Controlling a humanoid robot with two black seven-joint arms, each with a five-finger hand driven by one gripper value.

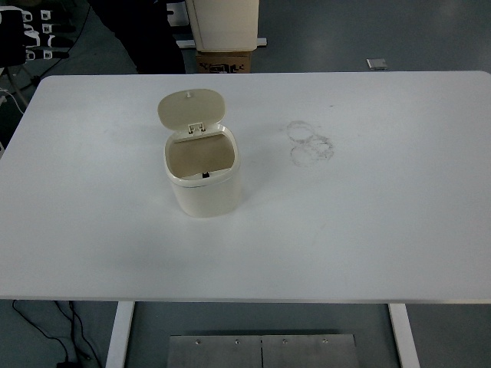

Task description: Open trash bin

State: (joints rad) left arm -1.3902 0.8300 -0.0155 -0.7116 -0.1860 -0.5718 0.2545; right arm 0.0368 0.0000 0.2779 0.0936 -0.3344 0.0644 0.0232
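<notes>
Cream plastic trash bin [203,180] is standing with its hinged lid [191,108] raised on the white table [368,215]; black left hand [31,34] is showing partly at the top-left corner, grip unclear.

Cream bin [203,180] (white table [368,222]).

Open cream plastic trash bin [203,178] on the white bench [368,230].
Its oval hinged lid [191,110] stands upright at the rear rim; the black-and-white left hand [27,34] sits beyond the bench's far-left corner, well apart.
</notes>
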